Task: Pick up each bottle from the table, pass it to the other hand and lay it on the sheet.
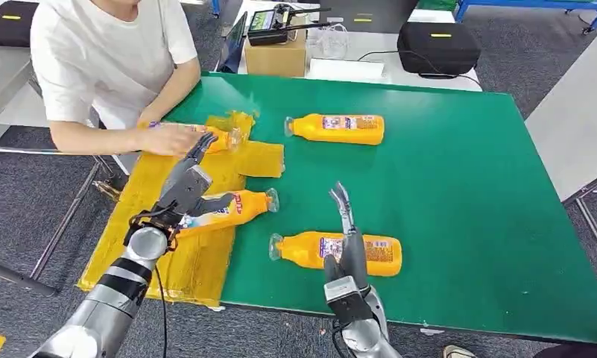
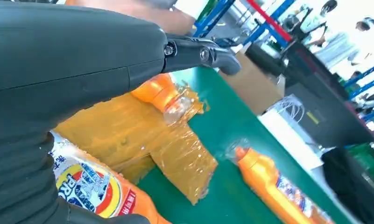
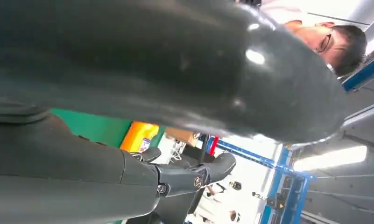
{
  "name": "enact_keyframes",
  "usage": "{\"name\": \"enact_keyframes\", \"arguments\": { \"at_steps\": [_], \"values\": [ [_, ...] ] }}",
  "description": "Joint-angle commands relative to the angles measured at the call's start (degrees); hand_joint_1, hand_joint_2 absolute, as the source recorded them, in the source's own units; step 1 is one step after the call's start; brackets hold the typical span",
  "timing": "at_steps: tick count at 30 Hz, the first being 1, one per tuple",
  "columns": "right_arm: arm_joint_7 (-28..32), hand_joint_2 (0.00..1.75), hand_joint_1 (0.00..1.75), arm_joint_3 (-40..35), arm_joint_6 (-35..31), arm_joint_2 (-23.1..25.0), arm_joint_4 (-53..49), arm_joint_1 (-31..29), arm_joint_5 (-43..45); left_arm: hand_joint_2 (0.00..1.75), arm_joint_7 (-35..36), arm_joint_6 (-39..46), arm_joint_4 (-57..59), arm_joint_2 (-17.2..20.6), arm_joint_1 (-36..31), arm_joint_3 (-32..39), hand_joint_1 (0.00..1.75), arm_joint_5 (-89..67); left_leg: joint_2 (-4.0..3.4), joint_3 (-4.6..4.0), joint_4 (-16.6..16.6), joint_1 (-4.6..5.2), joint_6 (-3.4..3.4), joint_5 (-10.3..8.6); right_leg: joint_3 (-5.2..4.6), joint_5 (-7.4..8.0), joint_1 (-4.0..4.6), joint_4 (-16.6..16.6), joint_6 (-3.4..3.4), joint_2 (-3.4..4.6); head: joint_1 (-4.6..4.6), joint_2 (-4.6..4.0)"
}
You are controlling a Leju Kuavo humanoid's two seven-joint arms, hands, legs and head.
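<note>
Above a bottle (image 1: 232, 208) on the sheet (image 1: 198, 261), your left hand (image 1: 183, 190) is open and empty. Right hand (image 1: 349, 250) fingers spread, empty.

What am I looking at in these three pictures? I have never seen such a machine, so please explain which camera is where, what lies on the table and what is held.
This is a humanoid robot with two silver arms. The wide picture comes from its head, looking down; the other two come from cameras at its wrists, so its own dark hands take up much of them. On the green table lies a yellow sheet. The left hand is open and empty above an orange bottle on the sheet. The right hand is open, holding nothing, above a second bottle lying on the table. A third bottle lies farther back. A person's hand rests on a fourth bottle on the sheet.
</note>
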State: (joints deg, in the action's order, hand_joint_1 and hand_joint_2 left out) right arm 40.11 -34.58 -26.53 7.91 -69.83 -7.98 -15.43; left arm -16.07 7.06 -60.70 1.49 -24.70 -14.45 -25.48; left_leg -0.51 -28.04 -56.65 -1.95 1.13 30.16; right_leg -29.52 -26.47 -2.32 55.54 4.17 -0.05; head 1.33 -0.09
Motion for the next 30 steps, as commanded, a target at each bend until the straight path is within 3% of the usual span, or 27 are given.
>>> {"name": "enact_keyframes", "arguments": {
  "at_steps": [1,4,5,10,17,24,27,30],
  "values": [
    [-2.5,0.00,0.00,-0.5,-4.3,-1.8,9.1,-2.5,-8.7,1.75,-5.6,3.0,-16.9,-3.1,8.4,7.2,0.00,19.1,0.04,0.23,0.2,-0.05,-0.24,-0.05,0.25,0.07,0.12,-0.3,-0.34,0.01,0.02,0.00],
    [-10.3,0.00,0.00,1.7,-2.9,-4.2,12.8,-3.0,-17.7,1.75,-3.8,-1.2,-27.7,-2.3,15.9,9.0,0.00,30.6,-0.20,0.39,0.3,-0.04,-0.22,0.04,0.31,0.06,0.10,-0.3,-0.29,0.24,0.00,0.00],
    [-13.7,1.75,0.00,2.4,-1.5,-5.3,13.4,-2.9,-20.6,1.75,-3.8,-2.2,-30.2,-2.2,17.9,9.5,0.00,32.2,-0.20,0.42,0.3,-0.03,-0.24,0.05,0.35,0.04,0.09,-0.3,-0.28,0.24,0.02,0.00],
    [-20.8,1.75,0.00,8.7,3.3,-8.7,8.2,2.3,-28.2,1.75,-4.6,-2.8,-39.4,-4.2,25.7,10.5,0.00,33.1,-0.03,0.30,0.2,-0.01,-0.23,0.08,0.32,-0.03,0.08,-0.3,-0.25,0.06,0.02,0.00],
    [-28.9,1.75,0.00,7.7,3.6,-12.3,-3.3,8.6,-39.4,1.75,-5.6,1.6,-40.9,-5.7,27.7,8.9,0.00,28.0,0.16,0.16,0.1,0.01,-0.24,0.06,0.23,-0.05,0.06,-0.3,-0.32,-0.13,0.02,0.00],
    [-35.2,1.75,0.00,7.1,1.3,-14.4,-7.6,10.7,-49.3,1.75,-5.0,3.0,-41.6,-6.4,29.1,8.9,0.00,25.7,0.08,0.13,0.1,0.01,-0.22,0.08,0.16,-0.02,0.04,-0.2,-0.23,-0.05,0.00,0.00],
    [-39.9,1.75,0.00,6.1,0.4,-16.3,-10.3,11.0,-58.3,1.75,-4.4,2.8,-42.1,-6.8,29.9,9.1,0.00,24.8,0.05,0.05,0.1,0.03,-0.16,0.07,0.08,-0.03,0.01,-0.2,-0.16,-0.03,0.02,0.00],
    [-40.6,1.75,0.00,6.3,0.2,-17.8,-12.9,10.5,-62.0,1.75,-4.6,2.1,-42.1,-7.4,29.9,8.8,0.00,24.8,0.06,0.02,0.0,0.06,-0.15,0.07,0.05,-0.03,-0.02,-0.1,-0.13,-0.04,0.04,0.00]
  ]
}}
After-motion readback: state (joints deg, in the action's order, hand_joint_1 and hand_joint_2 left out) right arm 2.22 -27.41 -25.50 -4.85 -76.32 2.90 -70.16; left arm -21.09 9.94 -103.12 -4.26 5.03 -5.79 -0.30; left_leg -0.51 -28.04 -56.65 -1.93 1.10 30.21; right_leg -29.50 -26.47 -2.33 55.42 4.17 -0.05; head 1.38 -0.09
